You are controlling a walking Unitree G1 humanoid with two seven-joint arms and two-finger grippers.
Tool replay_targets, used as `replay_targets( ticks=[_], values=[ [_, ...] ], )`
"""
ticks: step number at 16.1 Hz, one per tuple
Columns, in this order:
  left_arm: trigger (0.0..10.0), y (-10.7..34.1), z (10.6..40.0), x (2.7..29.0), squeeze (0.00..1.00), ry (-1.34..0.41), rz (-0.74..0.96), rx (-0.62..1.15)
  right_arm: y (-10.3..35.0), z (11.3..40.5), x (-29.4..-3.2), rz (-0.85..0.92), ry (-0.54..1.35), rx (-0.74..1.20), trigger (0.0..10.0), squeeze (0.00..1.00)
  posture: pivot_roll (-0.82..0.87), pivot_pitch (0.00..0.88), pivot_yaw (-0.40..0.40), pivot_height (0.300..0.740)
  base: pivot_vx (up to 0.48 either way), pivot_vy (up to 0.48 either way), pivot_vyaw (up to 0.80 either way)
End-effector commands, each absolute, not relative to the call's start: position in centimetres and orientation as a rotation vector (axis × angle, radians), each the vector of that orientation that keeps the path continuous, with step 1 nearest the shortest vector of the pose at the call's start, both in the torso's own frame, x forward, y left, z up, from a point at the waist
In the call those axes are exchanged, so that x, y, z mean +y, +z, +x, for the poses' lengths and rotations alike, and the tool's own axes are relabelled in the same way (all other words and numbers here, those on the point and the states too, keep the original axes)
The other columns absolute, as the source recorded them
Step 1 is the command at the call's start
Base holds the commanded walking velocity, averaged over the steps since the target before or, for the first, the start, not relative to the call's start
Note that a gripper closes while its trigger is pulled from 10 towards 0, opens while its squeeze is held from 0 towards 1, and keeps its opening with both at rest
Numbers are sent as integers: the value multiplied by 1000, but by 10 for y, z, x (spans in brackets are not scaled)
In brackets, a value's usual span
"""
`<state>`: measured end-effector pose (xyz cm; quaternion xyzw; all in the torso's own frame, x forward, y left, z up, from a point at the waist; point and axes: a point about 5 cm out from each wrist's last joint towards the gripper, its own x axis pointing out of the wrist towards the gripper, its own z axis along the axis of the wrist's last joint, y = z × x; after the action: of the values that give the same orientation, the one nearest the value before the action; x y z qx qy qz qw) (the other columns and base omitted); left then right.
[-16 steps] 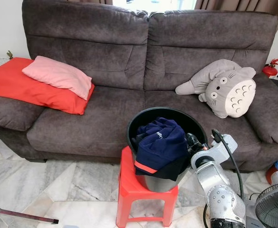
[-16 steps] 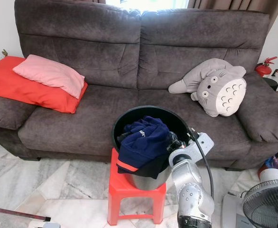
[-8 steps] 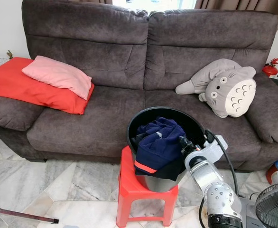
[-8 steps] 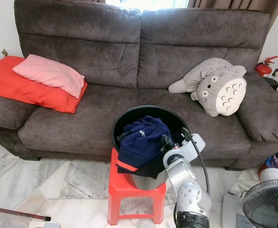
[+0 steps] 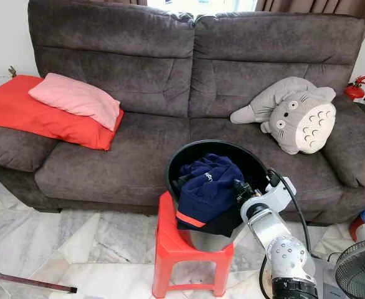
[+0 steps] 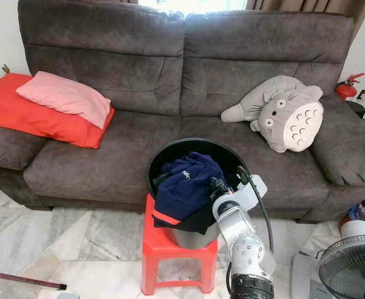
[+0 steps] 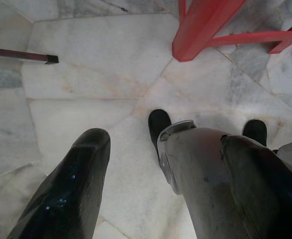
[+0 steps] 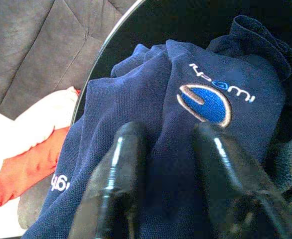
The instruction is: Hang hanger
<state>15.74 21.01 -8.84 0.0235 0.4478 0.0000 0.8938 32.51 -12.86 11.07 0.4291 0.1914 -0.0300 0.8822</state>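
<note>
A navy garment (image 5: 207, 187) with a blue logo and an orange hem is piled in a black bucket (image 5: 189, 151) and hangs over its front rim. The bucket stands on a red plastic stool (image 5: 170, 246). My right gripper (image 5: 237, 187) reaches over the bucket's right rim, against the garment's right side. In the right wrist view the right gripper (image 8: 168, 149) is open, its fingers (image 8: 121, 169) lying on the navy cloth beside the logo. My left gripper (image 7: 163, 142) hangs open above the marble floor, by my own leg and feet. I see no hanger.
A dark brown sofa (image 5: 126, 149) stands right behind the stool, with a red cushion (image 5: 20, 115), a pink pillow (image 5: 76, 99) and a grey plush toy (image 5: 298, 118) on it. A fan (image 5: 360, 268) is at the lower right. A thin rod (image 5: 30, 283) lies on the floor at the lower left.
My right gripper has moved left over the bucket's rim and closer onto the navy garment. The garment has shifted slightly. Nothing else has moved.
</note>
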Motion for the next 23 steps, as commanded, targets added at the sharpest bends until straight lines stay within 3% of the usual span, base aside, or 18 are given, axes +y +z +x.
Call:
replay_targets(
  ticks=[1,14,18,23],
  values=[
    [10000,-93,148,212,0,-4,52,974,113,327,-117,920,-40,415,0,0,-13,49,-19,740,0,0,0],
    [10000,-95,143,211,0,-19,45,1006,114,327,-122,878,-58,398,0,0,-15,64,-18,740,0,0,0],
    [10000,-95,143,213,0,-2,55,1004,155,333,-138,733,-70,89,0,0,-16,62,-18,740,0,0,0],
    [10000,-95,144,212,0,-4,54,1007,204,331,-142,711,-6,-203,0,0,-23,59,-22,740,0,0,0]
  ],
)
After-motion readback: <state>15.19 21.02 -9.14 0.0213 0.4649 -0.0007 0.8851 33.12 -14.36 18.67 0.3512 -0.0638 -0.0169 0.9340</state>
